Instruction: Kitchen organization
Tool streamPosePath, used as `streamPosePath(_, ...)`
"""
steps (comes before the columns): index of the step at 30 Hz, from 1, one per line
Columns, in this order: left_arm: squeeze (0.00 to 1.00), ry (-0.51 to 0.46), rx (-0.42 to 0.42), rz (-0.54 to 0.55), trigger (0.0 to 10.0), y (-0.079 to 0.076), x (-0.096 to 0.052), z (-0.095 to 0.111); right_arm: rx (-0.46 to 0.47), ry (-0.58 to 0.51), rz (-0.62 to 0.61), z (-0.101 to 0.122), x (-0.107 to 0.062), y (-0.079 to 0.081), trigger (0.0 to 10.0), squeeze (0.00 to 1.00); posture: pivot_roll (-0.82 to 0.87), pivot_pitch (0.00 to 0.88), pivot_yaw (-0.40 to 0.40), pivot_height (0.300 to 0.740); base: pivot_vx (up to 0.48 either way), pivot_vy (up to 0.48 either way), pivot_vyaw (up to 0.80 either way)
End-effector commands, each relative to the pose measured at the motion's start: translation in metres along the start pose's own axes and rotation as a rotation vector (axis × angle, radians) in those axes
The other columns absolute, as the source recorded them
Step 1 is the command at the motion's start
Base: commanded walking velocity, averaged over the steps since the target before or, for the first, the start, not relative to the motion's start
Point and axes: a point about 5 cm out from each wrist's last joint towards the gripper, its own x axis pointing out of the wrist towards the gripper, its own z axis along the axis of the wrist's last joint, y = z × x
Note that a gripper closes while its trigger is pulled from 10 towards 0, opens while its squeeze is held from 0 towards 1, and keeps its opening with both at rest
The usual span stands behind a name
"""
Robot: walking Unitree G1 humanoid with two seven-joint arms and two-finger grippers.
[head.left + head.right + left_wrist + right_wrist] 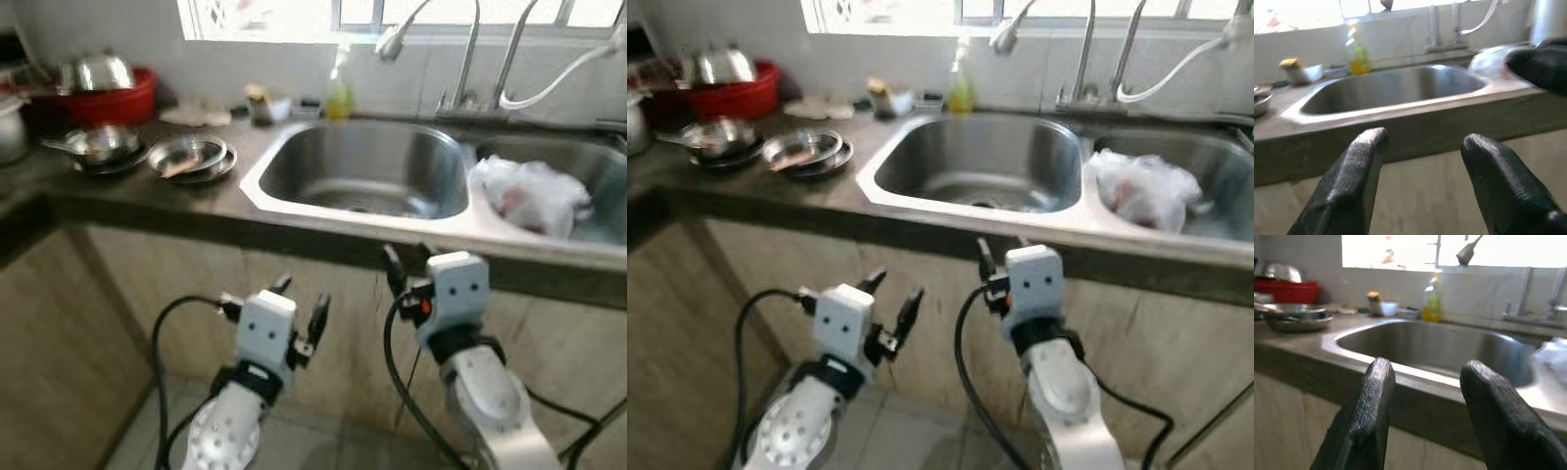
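From the head camera's left eye, I face a double sink (265, 186) set in a dark counter (147, 201). My left gripper (300, 311) and right gripper (409, 266) hang in front of the cabinet, a little above counter-top height, both with fingers spread and holding nothing. Stacked steel plates (191, 157) and a small pan (98, 145) sit on the counter to the left of the basin, and a red tub (98, 98) with a steel bowl (93, 70) in it stands behind them. A white plastic bag (529, 194) lies in the right-hand basin.

The right eye shows the same layout, with a yellow-green soap bottle (962, 90) and small dishes (892, 100) along the back ledge under the window.

In the left wrist view, the black fingers (1354, 181) are parted, pointing at the counter front and the empty left basin.

In the right wrist view, the fingers (1369, 416) are likewise apart and aimed at the basin, with the plates off to the side on the counter.

I judge the organizing as barely begun: nothing is in hand, the dishware is loose on the counter, the bag is in the sink, and I have not reached for anything.
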Motion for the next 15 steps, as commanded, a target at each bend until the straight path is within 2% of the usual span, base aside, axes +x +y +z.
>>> streamPosePath(1,0.00,-0.004,0.017,0.015,10.0,0.0044,0.0001,0.0025,0.006,-0.012,0.003,0.0024,0.0010,0.0033,10.0,0.00,0.16,0.058,-0.018,0.740,-0.292,0.000,0.00)
streamPosePath(15,0.00,0.002,0.021,0.017,10.0,0.0047,-0.0001,0.0020,-0.006,0.004,0.002,-0.0006,0.0002,0.0037,10.0,0.00,0.17,0.070,-0.016,0.740,-0.274,0.000,0.00)
